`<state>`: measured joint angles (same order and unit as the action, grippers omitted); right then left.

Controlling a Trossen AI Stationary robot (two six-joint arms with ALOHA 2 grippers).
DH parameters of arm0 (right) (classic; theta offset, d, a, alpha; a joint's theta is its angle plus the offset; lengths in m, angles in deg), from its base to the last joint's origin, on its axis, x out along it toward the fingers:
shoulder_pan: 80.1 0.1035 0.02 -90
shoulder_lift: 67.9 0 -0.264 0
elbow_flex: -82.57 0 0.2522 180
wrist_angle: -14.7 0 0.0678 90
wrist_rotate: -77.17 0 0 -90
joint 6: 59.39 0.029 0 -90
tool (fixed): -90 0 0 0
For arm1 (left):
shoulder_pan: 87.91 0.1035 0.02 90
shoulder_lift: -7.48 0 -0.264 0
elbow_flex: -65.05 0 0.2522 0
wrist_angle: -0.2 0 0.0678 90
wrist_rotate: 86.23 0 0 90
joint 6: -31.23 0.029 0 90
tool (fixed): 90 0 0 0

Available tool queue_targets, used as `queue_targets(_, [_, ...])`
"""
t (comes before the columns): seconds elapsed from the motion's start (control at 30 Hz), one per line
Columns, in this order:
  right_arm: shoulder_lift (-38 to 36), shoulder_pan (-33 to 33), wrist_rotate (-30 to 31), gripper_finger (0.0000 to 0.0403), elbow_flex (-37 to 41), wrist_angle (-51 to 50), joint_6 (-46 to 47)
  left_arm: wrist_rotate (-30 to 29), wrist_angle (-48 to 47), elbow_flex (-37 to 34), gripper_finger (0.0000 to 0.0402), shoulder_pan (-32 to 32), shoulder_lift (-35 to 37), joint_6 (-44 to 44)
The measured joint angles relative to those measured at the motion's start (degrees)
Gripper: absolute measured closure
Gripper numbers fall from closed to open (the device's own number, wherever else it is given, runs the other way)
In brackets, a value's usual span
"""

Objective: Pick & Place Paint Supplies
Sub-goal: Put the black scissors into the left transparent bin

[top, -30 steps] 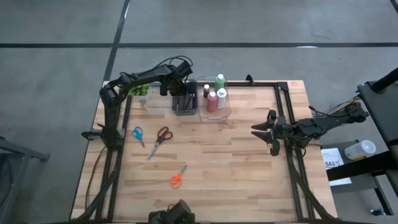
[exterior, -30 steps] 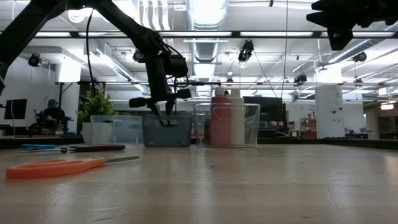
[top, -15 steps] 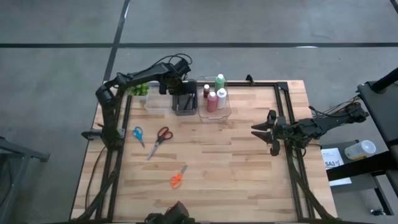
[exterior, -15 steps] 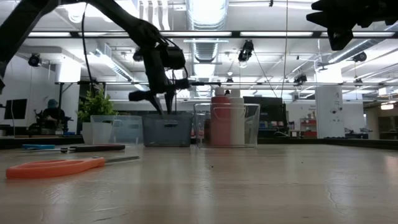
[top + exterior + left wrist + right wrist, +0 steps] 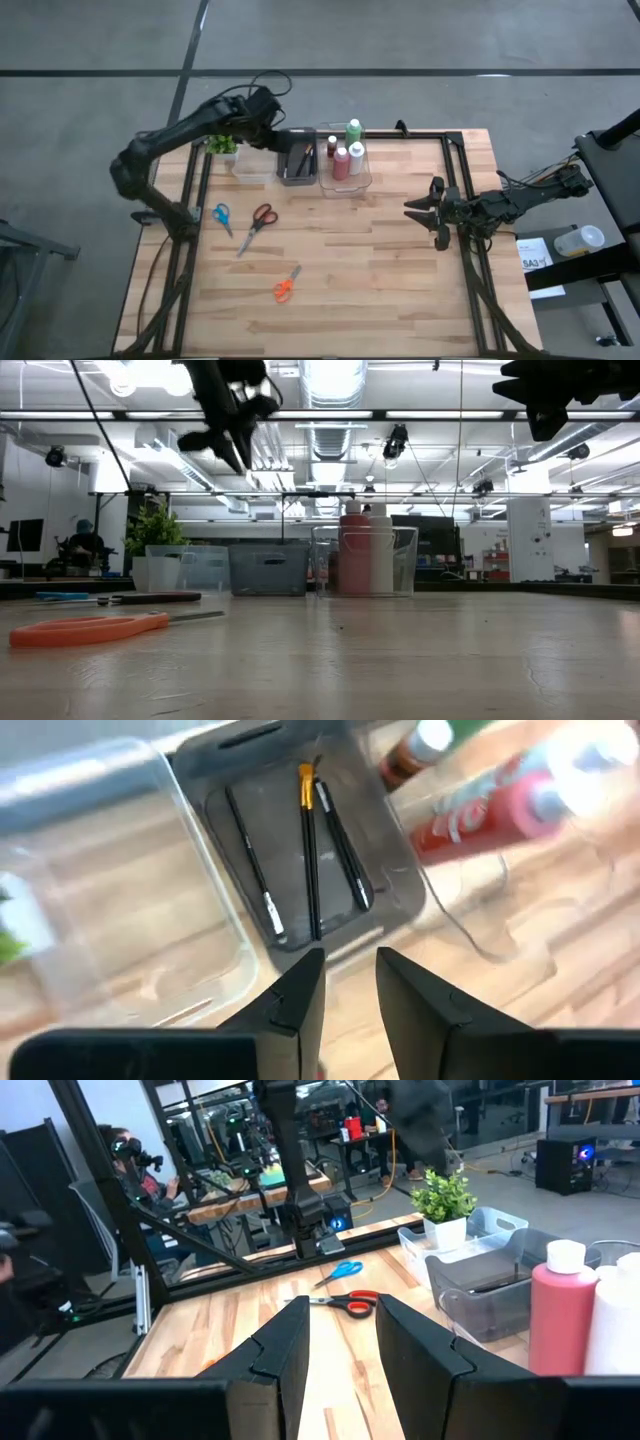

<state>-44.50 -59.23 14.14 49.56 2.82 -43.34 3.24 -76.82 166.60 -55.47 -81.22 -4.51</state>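
Three thin dark-handled brushes (image 5: 310, 850) lie flat on the floor of the dark bin (image 5: 296, 160). My left gripper (image 5: 350, 995) hangs open and empty high above that bin, and it shows in the low view well above the bin rims (image 5: 237, 458). Green, red, white and small brown paint bottles (image 5: 345, 150) stand in a clear bin. Blue scissors (image 5: 222, 216), red-handled scissors (image 5: 258, 222) and orange scissors (image 5: 286, 286) lie flat on the table. My right gripper (image 5: 345, 1345) waits open and level over the table's right side (image 5: 415, 208).
An empty clear bin (image 5: 252, 165) and a small potted plant (image 5: 224, 146) sit left of the dark bin at the table's far edge. A metal frame (image 5: 455, 190) runs along the table's right side. Bare wood (image 5: 360, 260) spreads across the middle and near part.
My left gripper has risen out of the dark bin to well above the bin rims, drifting a little toward the table's left edge and tilting away from straight down. The brushes stay in the bin.
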Motion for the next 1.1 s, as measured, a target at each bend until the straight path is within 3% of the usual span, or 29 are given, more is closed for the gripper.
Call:
queue_targets(0.23, [0.0,0.0,0.0,0.0287,0.0,0.0,0.0,-15.9,-7.2,0.0,0.0299,-12.2,4.0,-2.4])
queue_targets(0.3, [0.0,0.0,0.0,0.0287,0.0,0.0,0.0,-17.9,-9.5,0.0,0.0298,-15.4,4.1,-2.6])
queue_targets(0.47, [0.0,0.0,0.0,0.0287,0.0,0.0,0.0,-17.9,-10.4,-4.2,0.0298,-20.3,4.2,-5.0])
queue_targets(0.73, [0.0,0.0,0.0,0.0287,0.0,0.0,0.0,-15.7,-6.0,-17.7,0.0298,-24.7,4.7,-11.0])
queue_targets(1.1, [0.0,0.0,0.0,0.0287,0.0,0.0,0.0,-10.4,12.0,-32.0,0.0299,-27.0,4.6,-13.8])
